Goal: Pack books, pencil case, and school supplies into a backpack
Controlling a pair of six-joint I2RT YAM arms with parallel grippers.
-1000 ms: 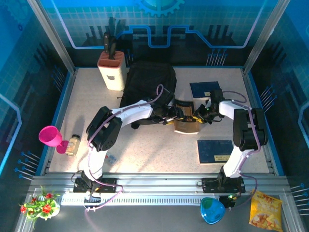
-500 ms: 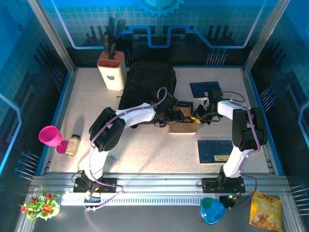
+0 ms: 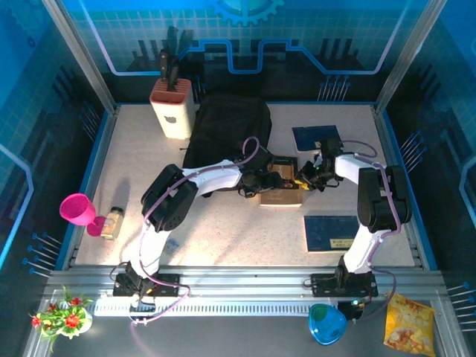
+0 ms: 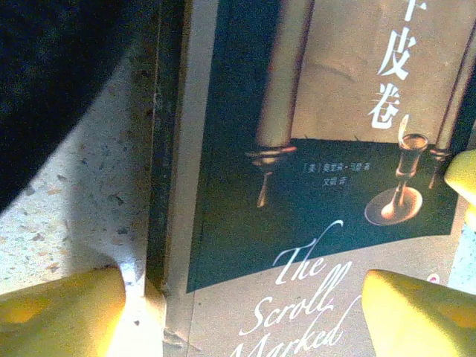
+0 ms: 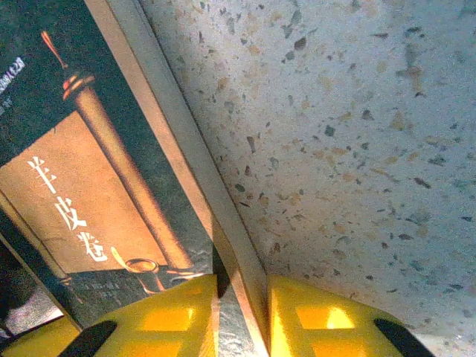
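Top external shows the book (image 3: 281, 195), tipped up a second ago, now flat in the middle of the table (image 3: 223, 238) beside the backpack (image 3: 227, 126), the left gripper (image 3: 257, 186) sprung apart, the right gripper (image 3: 303, 181) still clamped on its edge, so I reckon it needs regrasping.

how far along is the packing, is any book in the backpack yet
Done: nothing shows as packed in the backpack. In hand: the right gripper is pinched on the edge of the tan-edged book, which rests on the table beside the backpack; the left gripper stands open over its opposite edge. Left: that book, plus the far blue book and the near blue book, both lying out on the table.
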